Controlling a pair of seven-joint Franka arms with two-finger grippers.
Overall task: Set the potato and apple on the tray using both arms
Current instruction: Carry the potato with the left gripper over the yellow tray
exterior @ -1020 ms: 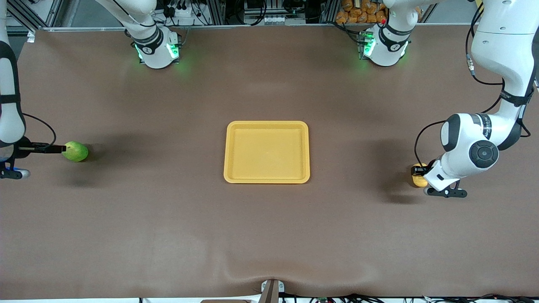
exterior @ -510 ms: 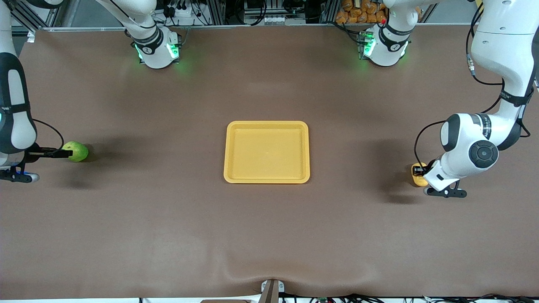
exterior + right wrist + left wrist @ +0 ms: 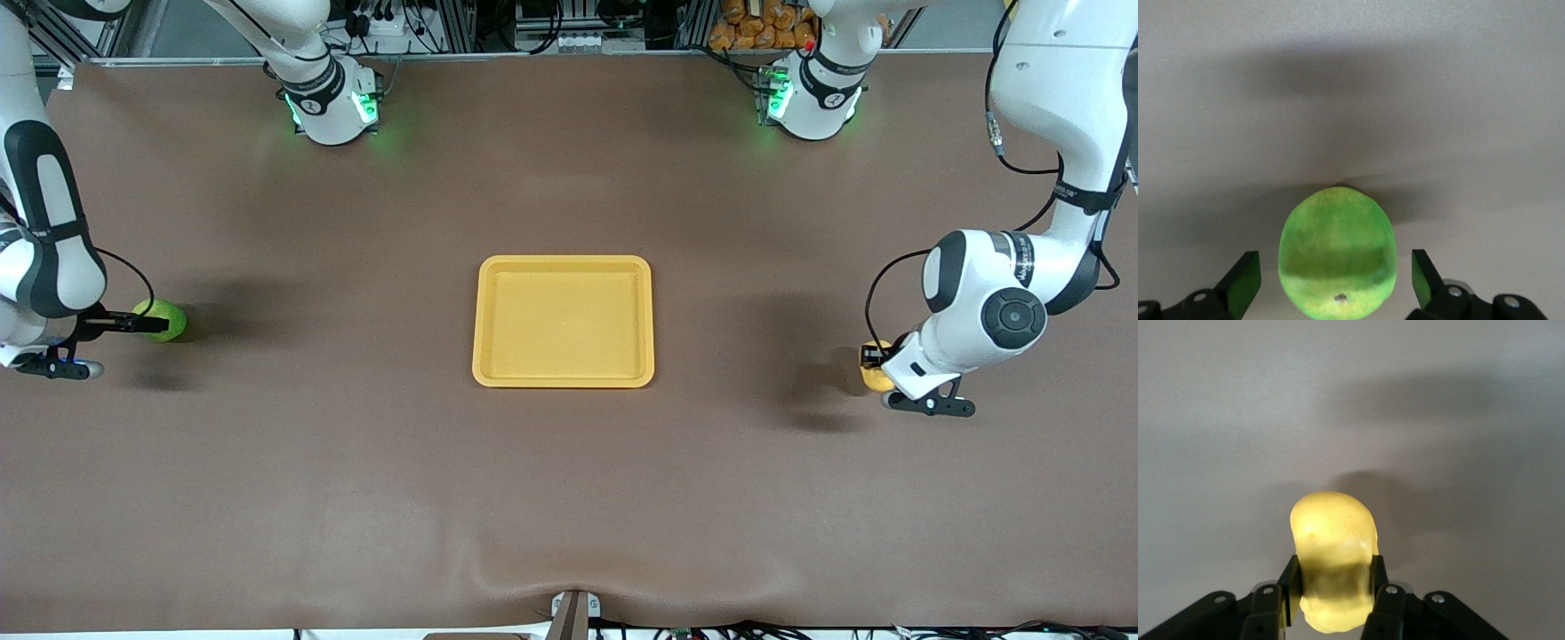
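Note:
The yellow tray [image 3: 564, 263] lies at the middle of the table. The yellow-orange potato [image 3: 871, 379] is at the left arm's end, clamped between the fingers of my left gripper [image 3: 877, 358], low at the table. In the left wrist view the potato [image 3: 1333, 540] sits between the pads [image 3: 1289, 583] of the left gripper [image 3: 1333, 587]. The green apple [image 3: 175, 316] rests on the table at the right arm's end. My right gripper [image 3: 153, 325] is open and straddles it. In the right wrist view the apple [image 3: 1337, 257] has a gap to each finger [image 3: 1245, 283] of the right gripper [image 3: 1335, 280].
The brown table spreads wide between each fruit and the tray. The arms' green-lit bases [image 3: 331, 107] stand along the table's edge farthest from the front camera. Cables and racks lie past that edge.
My right gripper has moved down until its open fingers straddle the apple. My left gripper has shifted slightly toward the tray with the potato in it.

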